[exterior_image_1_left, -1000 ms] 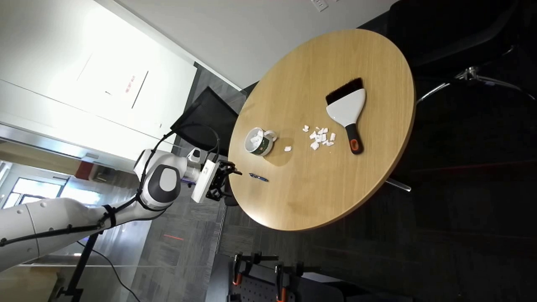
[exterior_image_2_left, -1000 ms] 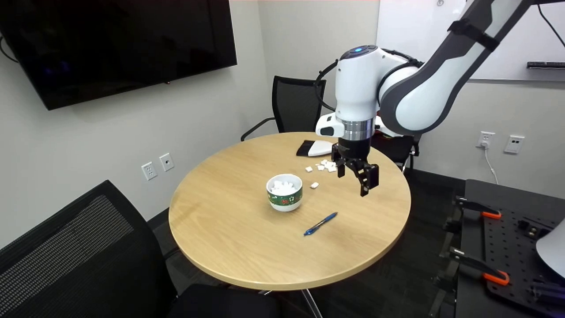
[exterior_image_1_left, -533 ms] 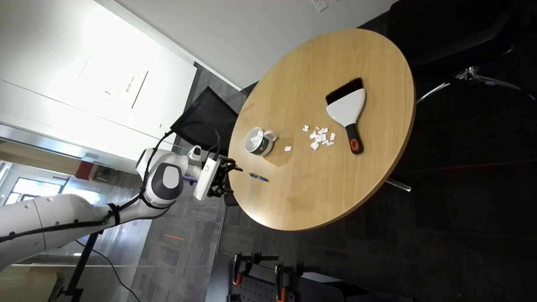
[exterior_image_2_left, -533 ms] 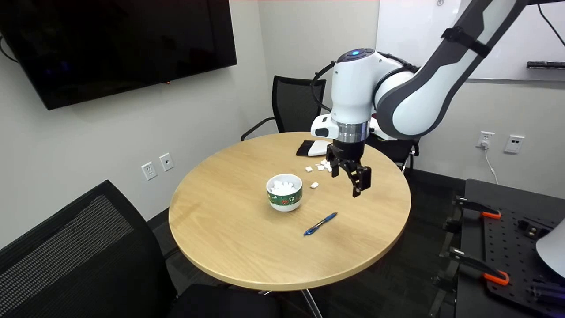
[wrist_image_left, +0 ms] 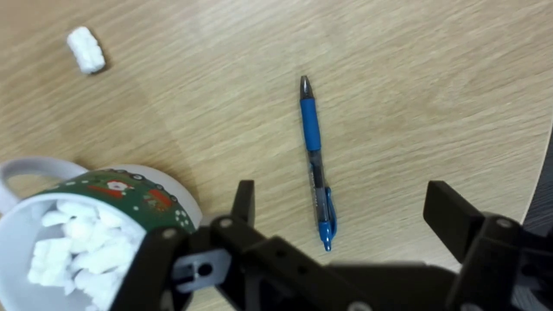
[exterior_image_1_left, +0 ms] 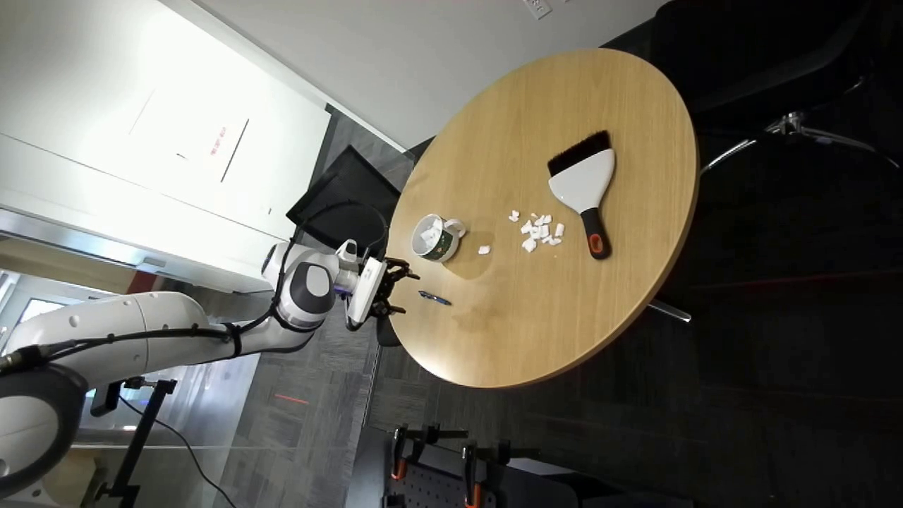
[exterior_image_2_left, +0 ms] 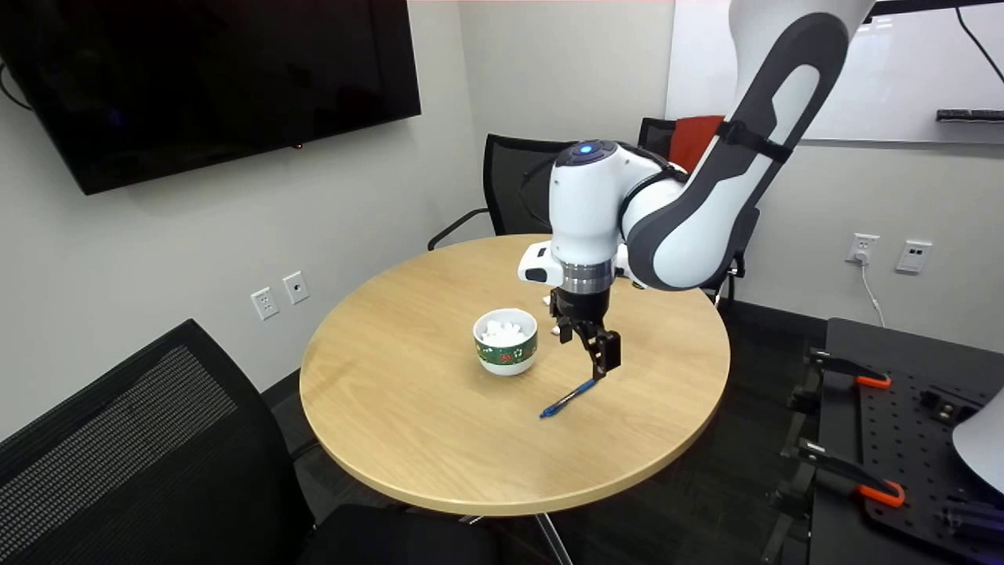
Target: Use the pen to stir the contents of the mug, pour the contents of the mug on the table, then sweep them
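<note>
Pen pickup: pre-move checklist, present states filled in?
1. Gripper open: ok.
2. Pen flat on the table, not gripped: ok.
3. Pen between the fingers in wrist view: ok.
4. Mug upright, white contents inside: ok.
5. Table free of loose white pieces: not ok, several lie by the brush.
6. Clearance to mug on descent: cannot tell; gripper overlaps it in wrist view.
</note>
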Motion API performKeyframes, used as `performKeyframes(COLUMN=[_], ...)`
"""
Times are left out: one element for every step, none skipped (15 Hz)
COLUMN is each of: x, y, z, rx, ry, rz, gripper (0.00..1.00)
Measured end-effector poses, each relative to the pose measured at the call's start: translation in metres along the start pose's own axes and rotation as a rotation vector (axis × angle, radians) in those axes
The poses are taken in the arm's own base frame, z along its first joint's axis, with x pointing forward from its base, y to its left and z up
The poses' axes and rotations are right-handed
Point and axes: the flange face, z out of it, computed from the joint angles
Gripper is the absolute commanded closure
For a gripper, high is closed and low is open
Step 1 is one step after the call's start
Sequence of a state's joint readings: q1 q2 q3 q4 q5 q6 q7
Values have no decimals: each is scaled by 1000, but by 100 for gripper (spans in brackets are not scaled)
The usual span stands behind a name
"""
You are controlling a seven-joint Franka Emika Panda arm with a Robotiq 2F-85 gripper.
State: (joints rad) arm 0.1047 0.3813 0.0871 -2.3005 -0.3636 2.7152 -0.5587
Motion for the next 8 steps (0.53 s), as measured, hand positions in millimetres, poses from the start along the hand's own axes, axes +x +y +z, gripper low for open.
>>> performKeyframes(x=[6,12,17,22,26,30,33,36], y=[0,0,-1,-2,-3,-5,-7,-9], z=[6,12,18,23,28,32,36,40], rx=[5,11,14,15,16,18,19,20], ry=[2,3,3,1,-1,-4,-7,-10], rz=[-7,-13,-21,-25,-27,-29,-32,-35], gripper=[0,0,0,0,0,0,0,0])
